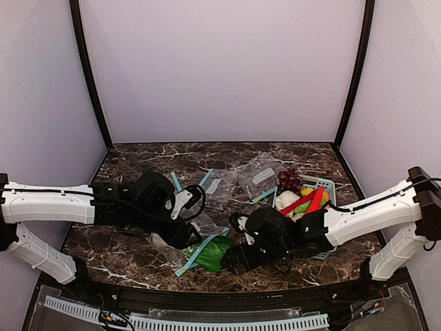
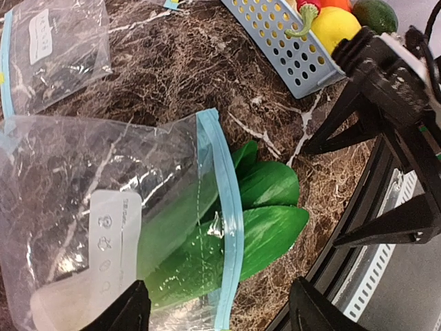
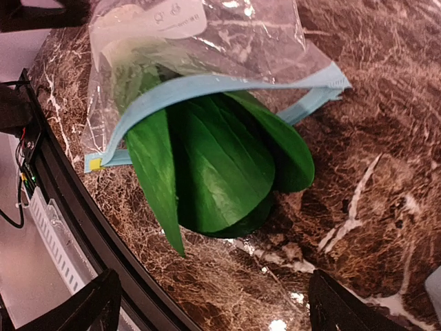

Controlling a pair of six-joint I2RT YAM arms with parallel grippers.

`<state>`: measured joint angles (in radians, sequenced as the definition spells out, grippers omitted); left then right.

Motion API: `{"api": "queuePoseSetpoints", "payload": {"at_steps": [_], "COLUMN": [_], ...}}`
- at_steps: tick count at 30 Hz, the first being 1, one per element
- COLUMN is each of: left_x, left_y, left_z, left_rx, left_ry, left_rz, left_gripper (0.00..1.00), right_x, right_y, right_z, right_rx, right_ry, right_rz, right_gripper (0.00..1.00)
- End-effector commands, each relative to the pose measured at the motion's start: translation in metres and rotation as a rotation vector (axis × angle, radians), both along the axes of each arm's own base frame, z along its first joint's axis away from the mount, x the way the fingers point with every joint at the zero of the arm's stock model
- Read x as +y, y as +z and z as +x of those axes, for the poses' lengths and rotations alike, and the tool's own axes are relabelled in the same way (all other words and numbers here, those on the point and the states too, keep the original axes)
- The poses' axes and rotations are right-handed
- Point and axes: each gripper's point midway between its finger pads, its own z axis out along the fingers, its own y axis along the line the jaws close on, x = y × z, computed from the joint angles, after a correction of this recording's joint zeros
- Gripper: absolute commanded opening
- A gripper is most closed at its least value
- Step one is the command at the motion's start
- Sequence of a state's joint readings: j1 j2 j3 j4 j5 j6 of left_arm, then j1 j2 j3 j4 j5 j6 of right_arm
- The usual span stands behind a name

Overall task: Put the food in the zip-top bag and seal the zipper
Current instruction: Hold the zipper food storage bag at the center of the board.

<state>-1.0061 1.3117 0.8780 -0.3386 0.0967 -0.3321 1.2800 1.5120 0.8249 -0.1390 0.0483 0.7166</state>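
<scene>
The zip-top bag [image 1: 180,249] lies at the table's front middle, with its white label [image 2: 103,234] facing up. The leafy vegetable [image 1: 213,252] is partly inside; its green leaves [image 3: 213,165] stick out past the light-blue zipper [image 3: 207,86], which is open. My left gripper [image 1: 180,234] is open over the bag [image 2: 83,179], with the zipper [image 2: 224,227] between its fingers. My right gripper [image 1: 238,261] is open and empty, just off the leaf tips. The red-orange tapered vegetable [image 1: 308,200] lies in the basket. I cannot make out the cucumber.
The light-blue basket [image 1: 329,185] stands at the right with a lemon [image 2: 334,27] and other toy food; purple grapes [image 1: 289,181] lie in its back left corner. Smaller clear bags [image 1: 217,183] lie at the back middle, one also in the left wrist view [image 2: 55,48]. The black table rim [image 3: 89,227] is close by.
</scene>
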Motion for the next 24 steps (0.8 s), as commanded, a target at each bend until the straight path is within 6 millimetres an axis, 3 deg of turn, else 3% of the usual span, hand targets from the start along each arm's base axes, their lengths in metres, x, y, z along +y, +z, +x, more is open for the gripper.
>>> {"api": "queuePoseSetpoints", "payload": {"at_steps": [1, 5, 11, 17, 24], "left_x": [0.007, -0.005, -0.018, -0.021, -0.025], "left_y": [-0.005, -0.015, -0.023, -0.027, -0.036], "left_z": [-0.008, -0.016, -0.008, -0.001, 0.005], "left_rx": [-0.012, -0.019, -0.066, -0.102, -0.128], "left_ry": [0.066, 0.021, 0.001, -0.007, -0.028], "left_rz": [-0.003, 0.035, 0.104, 0.141, 0.182], "left_gripper": [0.71, 0.74, 0.75, 0.67, 0.65], "right_x": [0.02, 0.03, 0.031, 0.035, 0.041], "right_y": [-0.008, -0.013, -0.025, -0.032, -0.033], "right_z": [-0.007, 0.0, 0.017, 0.025, 0.031], "right_rx": [0.136, 0.103, 0.063, 0.054, 0.032], "right_ry": [-0.066, -0.069, -0.117, -0.11, -0.089], "right_rz": [0.134, 0.134, 0.1, 0.118, 0.162], "right_gripper": [0.88, 0.81, 0.69, 0.53, 0.39]}}
